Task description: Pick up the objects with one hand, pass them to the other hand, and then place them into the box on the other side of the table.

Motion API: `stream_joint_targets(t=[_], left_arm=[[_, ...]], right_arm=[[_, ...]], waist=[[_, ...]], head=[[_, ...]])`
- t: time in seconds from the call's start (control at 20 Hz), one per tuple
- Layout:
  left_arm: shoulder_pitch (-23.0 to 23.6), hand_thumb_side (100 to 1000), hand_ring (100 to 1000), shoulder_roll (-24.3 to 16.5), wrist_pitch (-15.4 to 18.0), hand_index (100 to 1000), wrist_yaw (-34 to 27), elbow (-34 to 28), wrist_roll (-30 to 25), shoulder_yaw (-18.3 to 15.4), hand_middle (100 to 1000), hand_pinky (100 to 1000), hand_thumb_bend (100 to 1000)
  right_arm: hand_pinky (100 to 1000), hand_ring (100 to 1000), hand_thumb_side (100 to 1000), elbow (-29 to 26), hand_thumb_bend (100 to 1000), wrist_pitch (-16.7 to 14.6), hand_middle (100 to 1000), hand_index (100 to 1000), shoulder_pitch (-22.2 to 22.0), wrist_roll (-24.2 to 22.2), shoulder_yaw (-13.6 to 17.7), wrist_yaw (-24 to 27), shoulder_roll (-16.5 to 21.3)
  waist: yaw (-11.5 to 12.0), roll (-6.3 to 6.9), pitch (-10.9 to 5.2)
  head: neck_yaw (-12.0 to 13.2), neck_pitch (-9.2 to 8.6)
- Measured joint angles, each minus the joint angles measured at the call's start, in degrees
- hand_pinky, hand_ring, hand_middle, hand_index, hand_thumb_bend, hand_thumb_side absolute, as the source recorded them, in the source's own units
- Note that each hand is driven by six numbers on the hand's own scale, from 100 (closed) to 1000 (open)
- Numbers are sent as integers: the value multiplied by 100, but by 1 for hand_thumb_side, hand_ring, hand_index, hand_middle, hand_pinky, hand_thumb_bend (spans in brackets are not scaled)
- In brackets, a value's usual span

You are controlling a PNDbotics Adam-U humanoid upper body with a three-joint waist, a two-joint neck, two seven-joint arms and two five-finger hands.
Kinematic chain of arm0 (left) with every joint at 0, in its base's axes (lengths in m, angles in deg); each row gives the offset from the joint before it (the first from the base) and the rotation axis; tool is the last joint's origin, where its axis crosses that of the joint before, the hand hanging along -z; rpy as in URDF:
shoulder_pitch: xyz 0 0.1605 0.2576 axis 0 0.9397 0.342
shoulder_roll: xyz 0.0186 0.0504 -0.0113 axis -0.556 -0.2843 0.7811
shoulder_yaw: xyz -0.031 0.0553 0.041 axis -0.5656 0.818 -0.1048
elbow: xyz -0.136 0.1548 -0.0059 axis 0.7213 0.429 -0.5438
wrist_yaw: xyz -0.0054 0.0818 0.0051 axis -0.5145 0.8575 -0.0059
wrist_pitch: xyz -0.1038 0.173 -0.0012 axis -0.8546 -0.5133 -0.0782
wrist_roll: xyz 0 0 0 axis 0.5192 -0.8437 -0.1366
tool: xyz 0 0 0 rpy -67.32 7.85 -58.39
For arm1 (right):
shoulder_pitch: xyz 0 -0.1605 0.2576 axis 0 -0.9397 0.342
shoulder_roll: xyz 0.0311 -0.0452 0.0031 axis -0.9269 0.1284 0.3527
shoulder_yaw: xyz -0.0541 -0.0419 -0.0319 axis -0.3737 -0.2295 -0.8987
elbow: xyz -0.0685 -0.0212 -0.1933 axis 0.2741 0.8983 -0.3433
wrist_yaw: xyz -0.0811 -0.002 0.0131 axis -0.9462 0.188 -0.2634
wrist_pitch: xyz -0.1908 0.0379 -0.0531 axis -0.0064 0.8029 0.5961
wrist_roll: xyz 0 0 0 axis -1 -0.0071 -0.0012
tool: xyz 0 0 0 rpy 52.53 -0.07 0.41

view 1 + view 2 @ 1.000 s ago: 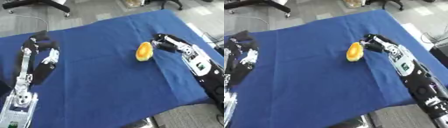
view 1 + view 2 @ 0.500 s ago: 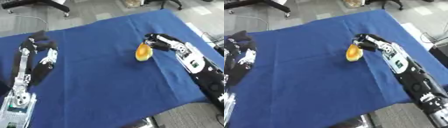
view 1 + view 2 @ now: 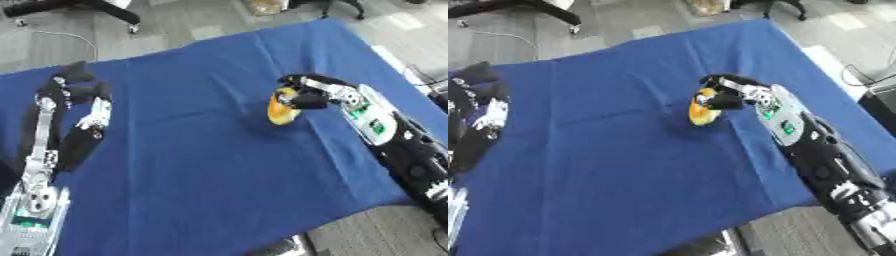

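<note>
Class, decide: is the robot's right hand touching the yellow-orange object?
Touching. In the left eye view, the right hand has fingers curled over the top of the yellow-orange object.

The table (image 3: pixel 201 165) carried one object (image 3: pixel 281 108), which lay right of the table's middle and toward its far edge. The right hand (image 3: pixel 308 93) sat against the object's right and upper side, its arm running back toward the table's near right corner. The left hand (image 3: pixel 77 90) was well apart from the object, near the table's left edge, with its arm trailing to the near left corner.
</note>
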Motion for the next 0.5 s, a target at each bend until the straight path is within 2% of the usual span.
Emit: stream_joint_targets(t=[0.05,0.1,0.25,0.35,0.4,0.5], left_arm=[[0,632,677,0,0,880,0,0,0,0,719,762,196],[0,632,677,0,0,880,0,0,0,0,719,762,196],[0,632,678,0,0,881,4,0,0,0,720,763,196],[0,633,674,0,1,881,9,0,-1,0,720,763,196],[1,633,673,0,1,881,10,0,-1,0,720,763,196],[1,633,670,1,1,881,11,0,0,0,720,763,196]], right_arm=[[859,832,644,0,100,-25,808,955,2,-84,-7,-41,17],[859,832,644,0,100,-51,808,955,8,-164,-15,-91,27],[851,810,346,-8,100,-121,773,941,32,-359,-15,-275,66],[831,772,162,-25,100,-157,706,916,47,-423,-13,-392,69],[823,758,164,-27,100,-170,683,907,47,-433,-12,-440,69],[771,641,167,-34,100,-190,551,836,47,-405,5,-516,70]], waist=[[1,0,0],[1,0,0],[3,0,0],[3,0,0],[3,0,0],[3,0,0]], head=[[-1,0],[-2,0],[-11,0],[-12,0],[-12,0],[-12,0]])
